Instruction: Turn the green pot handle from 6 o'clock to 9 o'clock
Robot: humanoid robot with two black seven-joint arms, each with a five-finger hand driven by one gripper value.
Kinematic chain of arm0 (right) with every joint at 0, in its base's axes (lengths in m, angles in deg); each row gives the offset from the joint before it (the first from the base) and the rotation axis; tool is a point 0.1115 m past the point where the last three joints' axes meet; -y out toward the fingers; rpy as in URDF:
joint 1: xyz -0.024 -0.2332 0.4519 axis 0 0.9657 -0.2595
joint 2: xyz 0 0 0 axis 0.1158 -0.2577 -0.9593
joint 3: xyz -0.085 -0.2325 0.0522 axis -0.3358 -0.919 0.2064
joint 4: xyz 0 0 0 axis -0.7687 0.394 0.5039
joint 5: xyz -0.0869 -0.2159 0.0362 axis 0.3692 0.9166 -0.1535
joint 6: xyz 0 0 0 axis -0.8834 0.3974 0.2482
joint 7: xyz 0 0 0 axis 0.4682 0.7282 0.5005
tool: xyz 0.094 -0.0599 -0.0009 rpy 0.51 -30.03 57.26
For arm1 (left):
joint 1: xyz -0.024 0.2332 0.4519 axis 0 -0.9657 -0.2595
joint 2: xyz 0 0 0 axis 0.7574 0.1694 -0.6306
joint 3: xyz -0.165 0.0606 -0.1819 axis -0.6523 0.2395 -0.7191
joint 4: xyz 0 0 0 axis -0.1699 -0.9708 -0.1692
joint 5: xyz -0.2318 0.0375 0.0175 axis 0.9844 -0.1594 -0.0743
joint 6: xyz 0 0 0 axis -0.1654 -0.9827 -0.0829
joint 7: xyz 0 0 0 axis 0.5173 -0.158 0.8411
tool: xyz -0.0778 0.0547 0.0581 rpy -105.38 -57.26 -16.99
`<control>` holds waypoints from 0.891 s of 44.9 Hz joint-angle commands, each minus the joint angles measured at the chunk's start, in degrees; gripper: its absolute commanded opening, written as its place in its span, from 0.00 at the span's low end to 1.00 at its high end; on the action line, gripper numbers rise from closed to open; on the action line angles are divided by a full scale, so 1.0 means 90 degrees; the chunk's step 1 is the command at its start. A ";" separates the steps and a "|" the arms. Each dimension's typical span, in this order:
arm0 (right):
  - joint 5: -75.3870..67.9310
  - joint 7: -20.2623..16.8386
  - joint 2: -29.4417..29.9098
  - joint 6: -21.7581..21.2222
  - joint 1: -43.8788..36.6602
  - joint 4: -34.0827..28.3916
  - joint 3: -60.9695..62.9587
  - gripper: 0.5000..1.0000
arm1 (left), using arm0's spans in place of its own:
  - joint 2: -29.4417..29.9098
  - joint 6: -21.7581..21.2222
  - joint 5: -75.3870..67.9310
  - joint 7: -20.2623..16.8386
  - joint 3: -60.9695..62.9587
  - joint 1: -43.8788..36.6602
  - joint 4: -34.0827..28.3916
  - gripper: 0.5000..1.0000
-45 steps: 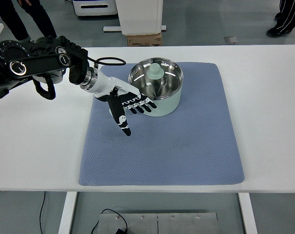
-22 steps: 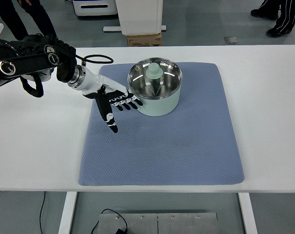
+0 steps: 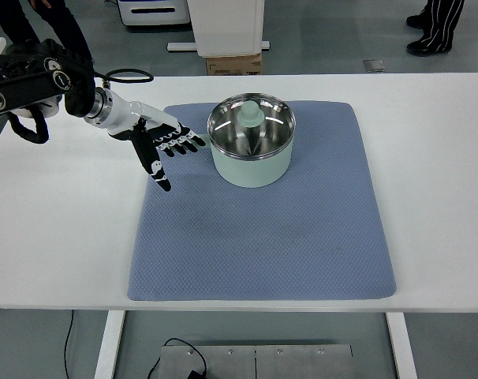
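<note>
On blue mat (image 3: 302, 229) — green pot (image 3: 252, 142) right of left hand (image 3: 157, 142) | apart | fingers spread, empty

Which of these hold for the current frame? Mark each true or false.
1. The left hand grips the green pot. False: its fingers are spread and it is clear of the pot, to the pot's left.
2. The pot stands on the blue mat. True.
3. The right arm is reaching for the pot. False: no right arm is in view.
4. A pale green knob shows inside the pot's rim. True.
5. The pot sits at the mat's near edge. False: it is in the far half.
</note>
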 commanded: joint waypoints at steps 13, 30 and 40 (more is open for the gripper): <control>0.0000 0.0002 0.0000 0.0000 0.0000 0.0000 0.0000 1.00 | 0.0102 0.0000 0.0021 -0.0004 -0.0020 -0.0006 -0.0200 1.00; 0.0000 0.0002 0.0000 0.0000 0.0000 0.0000 0.0000 1.00 | 0.0121 0.0000 0.0030 -0.0004 -0.0020 -0.0006 -0.0532 1.00; 0.0000 0.0002 0.0000 0.0000 0.0000 0.0000 0.0000 1.00 | 0.0121 0.0000 0.0167 -0.0062 -0.0185 0.0121 -0.0805 1.00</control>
